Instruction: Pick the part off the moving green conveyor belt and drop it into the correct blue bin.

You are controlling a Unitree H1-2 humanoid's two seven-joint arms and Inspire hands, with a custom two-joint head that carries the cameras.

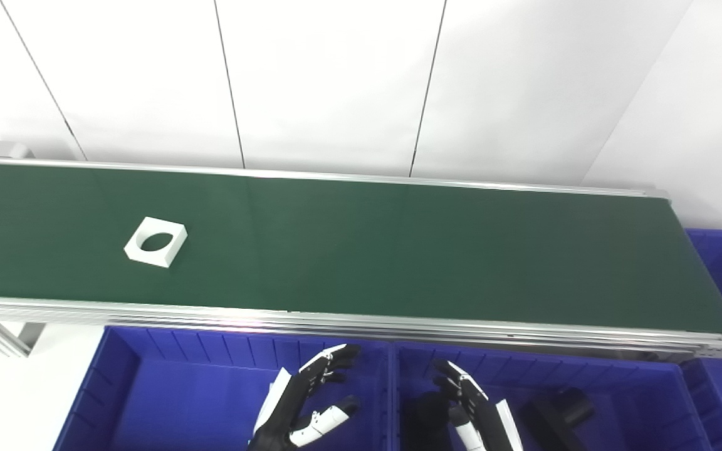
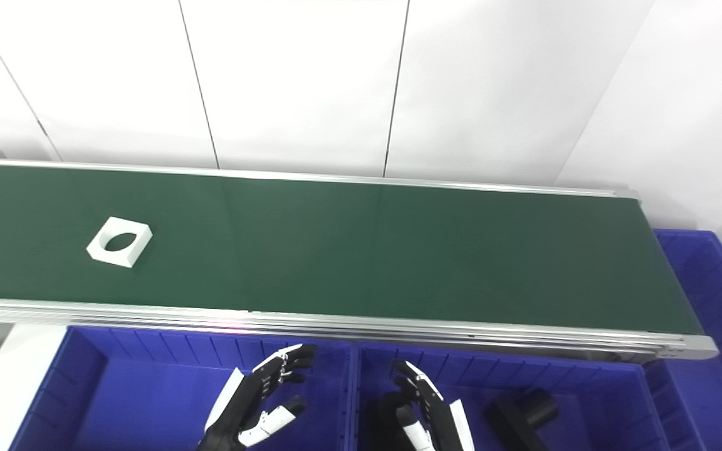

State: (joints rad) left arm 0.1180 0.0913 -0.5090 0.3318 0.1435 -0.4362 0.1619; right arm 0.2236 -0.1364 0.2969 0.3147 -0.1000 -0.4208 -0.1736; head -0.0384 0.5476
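1. Waiting stage: belt (image 1: 398, 250) carrying white part (image 1: 155, 242) at far left, untouched.
2. Bins (image 1: 148, 388) below, near edge.
3. Left robot hand (image 1: 311, 401) and right robot hand (image 1: 467, 401): fingers spread, empty, over bins.
4. Next, probably: reaching with left, timed to part's travel.

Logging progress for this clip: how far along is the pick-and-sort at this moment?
Early stage. Done: black parts already lie in the right blue bin. In hand: nothing; the left hand and right hand hover open over the bins, the left one over the left blue bin. Left: the white square part with a round hole lies untouched on the green belt, to be picked and dropped.
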